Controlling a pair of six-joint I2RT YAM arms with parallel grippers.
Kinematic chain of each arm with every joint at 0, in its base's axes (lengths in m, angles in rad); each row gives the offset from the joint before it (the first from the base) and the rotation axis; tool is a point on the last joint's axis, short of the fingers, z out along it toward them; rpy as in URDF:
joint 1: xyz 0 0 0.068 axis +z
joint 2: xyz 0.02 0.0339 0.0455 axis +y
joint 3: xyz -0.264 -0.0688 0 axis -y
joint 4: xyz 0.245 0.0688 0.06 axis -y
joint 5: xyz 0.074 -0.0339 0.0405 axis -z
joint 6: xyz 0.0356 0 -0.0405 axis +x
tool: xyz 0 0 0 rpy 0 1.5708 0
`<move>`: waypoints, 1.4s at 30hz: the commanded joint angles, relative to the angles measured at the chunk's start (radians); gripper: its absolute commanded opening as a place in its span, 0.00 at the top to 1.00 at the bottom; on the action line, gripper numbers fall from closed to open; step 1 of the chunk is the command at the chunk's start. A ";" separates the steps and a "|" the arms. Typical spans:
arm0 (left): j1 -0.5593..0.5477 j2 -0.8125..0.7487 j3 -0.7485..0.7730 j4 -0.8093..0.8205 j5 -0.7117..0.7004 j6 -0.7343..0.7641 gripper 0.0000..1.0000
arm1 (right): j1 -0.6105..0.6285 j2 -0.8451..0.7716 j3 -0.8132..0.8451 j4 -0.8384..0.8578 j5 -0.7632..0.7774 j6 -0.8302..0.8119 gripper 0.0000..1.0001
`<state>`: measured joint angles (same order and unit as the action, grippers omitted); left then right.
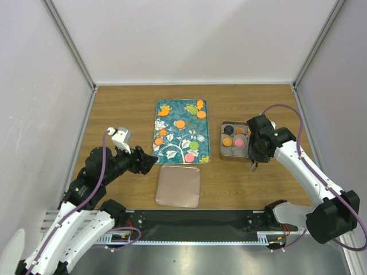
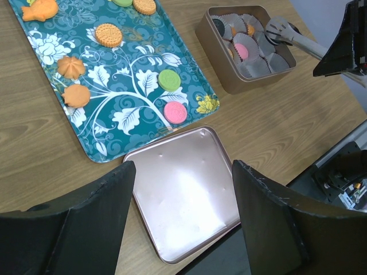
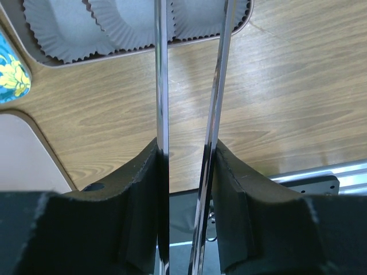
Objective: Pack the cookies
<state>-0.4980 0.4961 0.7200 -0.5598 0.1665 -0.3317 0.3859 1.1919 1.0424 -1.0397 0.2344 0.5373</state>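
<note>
Wooden table [image 1: 114, 109]: unpacked cookies [image 1: 180, 124] sit on teal tray [image 1: 175, 112], left of the tin [image 1: 222, 156]. My R gripper [image 3: 186, 154] pinches tongs [image 3: 162, 86], tips over the tin. L gripper [image 2: 182, 165] hangs wide and empty, nearer the tray.

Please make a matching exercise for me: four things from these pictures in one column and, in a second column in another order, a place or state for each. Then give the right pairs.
Column one
1. lid
2. tin
3. tongs
4. left pincer

Column two
A. open, holding nothing
B. flat on the table, beside the tray
C. held in the right pincer
D. holds paper cups and some cookies

Pairs: 1-B, 2-D, 3-C, 4-A
</note>
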 commanded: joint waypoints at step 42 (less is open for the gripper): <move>-0.034 -0.013 0.001 0.018 -0.027 0.000 0.25 | -0.013 0.015 -0.027 0.056 0.014 -0.027 0.55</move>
<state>-0.5232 0.4900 0.7200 -0.5613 0.1509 -0.3317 0.3775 1.2213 0.9981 -1.0035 0.2203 0.5198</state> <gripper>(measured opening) 0.747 0.448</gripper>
